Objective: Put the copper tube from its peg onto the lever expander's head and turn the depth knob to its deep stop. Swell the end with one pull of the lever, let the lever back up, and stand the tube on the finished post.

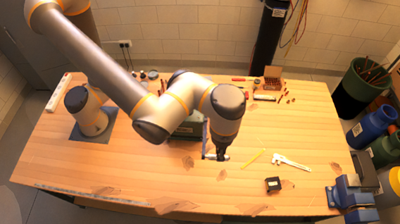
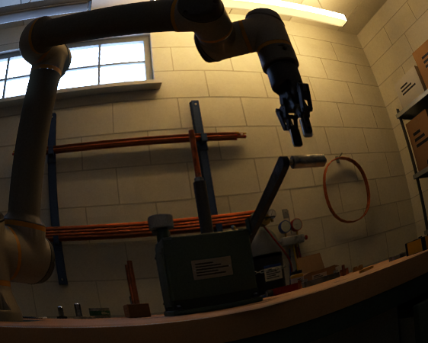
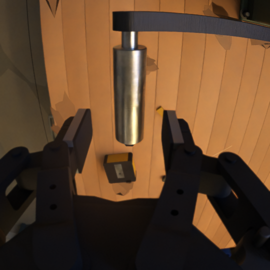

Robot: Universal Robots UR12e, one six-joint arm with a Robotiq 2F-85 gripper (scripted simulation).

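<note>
The copper tube [image 2: 196,179] stands upright on the head of the green lever expander [image 2: 207,268], whose depth knob [image 2: 160,221] sits at its left top corner. The lever arm [image 2: 267,196] slants up to the right and ends in a steel handle [image 2: 307,161] [image 3: 129,93] [image 1: 212,156]. My gripper [image 2: 297,131] [image 3: 126,118] [image 1: 222,155] hangs just above that handle, open and holding nothing. Copper tubes in a small wooden block stand left of the expander. The arm hides most of the expander in the side camera.
A small cardboard box of fittings [image 1: 272,79] sits at the bench's far edge. A tape measure [image 1: 272,184] [image 3: 119,167], a yellow pencil [image 1: 252,158] and a caliper [image 1: 291,162] lie right of the gripper. A blue vice [image 1: 352,198] is clamped on the bench's right end.
</note>
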